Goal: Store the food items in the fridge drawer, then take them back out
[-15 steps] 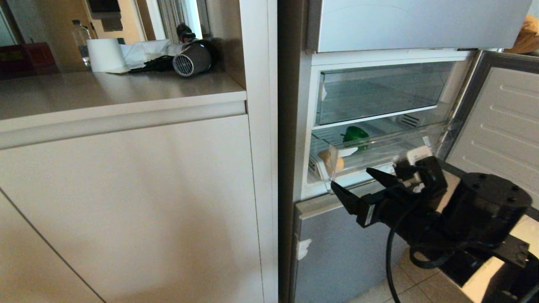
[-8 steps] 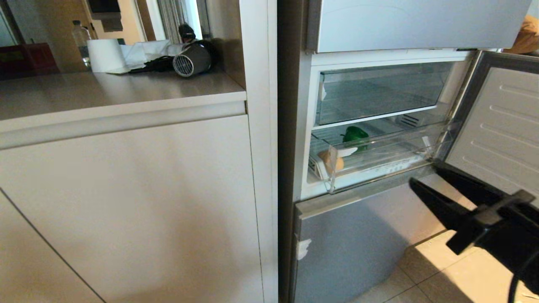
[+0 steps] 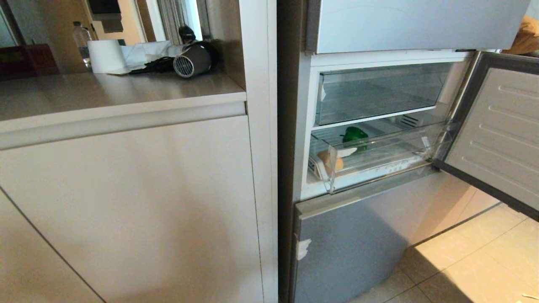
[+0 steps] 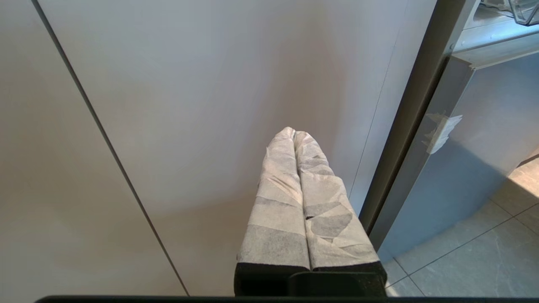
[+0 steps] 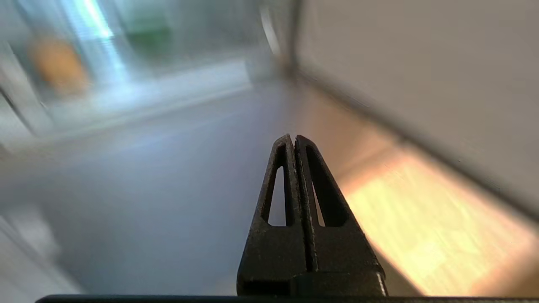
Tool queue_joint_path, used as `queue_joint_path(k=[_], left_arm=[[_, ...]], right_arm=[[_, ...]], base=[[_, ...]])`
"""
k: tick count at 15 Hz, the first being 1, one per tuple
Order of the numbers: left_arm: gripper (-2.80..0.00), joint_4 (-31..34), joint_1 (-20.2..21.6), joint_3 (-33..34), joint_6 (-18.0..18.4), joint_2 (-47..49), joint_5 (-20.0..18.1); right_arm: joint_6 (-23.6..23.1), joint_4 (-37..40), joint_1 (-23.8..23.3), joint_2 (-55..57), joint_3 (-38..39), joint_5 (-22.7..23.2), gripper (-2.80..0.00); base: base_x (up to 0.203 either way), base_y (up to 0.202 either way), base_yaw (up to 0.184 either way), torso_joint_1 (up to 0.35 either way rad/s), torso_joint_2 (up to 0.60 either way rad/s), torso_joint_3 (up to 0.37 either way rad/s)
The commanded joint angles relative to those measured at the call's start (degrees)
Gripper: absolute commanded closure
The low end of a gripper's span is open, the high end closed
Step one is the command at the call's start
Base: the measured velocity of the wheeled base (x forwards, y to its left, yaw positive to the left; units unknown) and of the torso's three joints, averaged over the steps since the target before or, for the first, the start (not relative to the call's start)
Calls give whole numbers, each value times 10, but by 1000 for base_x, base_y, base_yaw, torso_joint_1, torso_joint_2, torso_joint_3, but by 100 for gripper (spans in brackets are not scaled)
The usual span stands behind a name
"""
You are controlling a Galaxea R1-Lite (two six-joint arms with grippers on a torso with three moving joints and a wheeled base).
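My right gripper [image 5: 294,139] is nearest, its two black fingers pressed flat together with nothing between them, pointing at the lowest silver fridge panel [image 5: 168,176]. My left gripper [image 4: 294,132] hangs in front of the pale cabinet front [image 4: 189,105], its tape-wrapped fingers also closed tight and empty. Neither arm shows in my head view.

Above and beyond my right fingertips, well apart from them, stands the clear fridge drawer [image 3: 379,162], pulled out slightly with the middle door [image 3: 497,126] swung open to the right. The potato [image 3: 330,162] lies at the drawer's front left corner, against the clear front wall. The green bell pepper [image 3: 354,135] sits farther back, toward the drawer's rear, a little right of the potato. In my right wrist view both are only smears of orange and green.

Farthest off, on the counter [image 3: 105,90] to the left, lie a white paper roll [image 3: 102,55] and a hair dryer [image 3: 191,61] near its back edge.
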Motion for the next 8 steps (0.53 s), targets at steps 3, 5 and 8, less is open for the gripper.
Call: queue_joint_path(k=[3, 5, 8], left_arm=[[0, 0, 0, 0, 0, 0, 0], [0, 0, 0, 0, 0, 0, 0], [0, 0, 0, 0, 0, 0, 0]], right_arm=[[5, 211, -44, -176, 64, 147, 0], [20, 228, -49, -187, 112, 234, 0], [-6, 231, -70, -182, 112, 231, 0]], base=[[0, 0, 0, 0, 0, 0], [0, 0, 0, 0, 0, 0], [0, 0, 0, 0, 0, 0]])
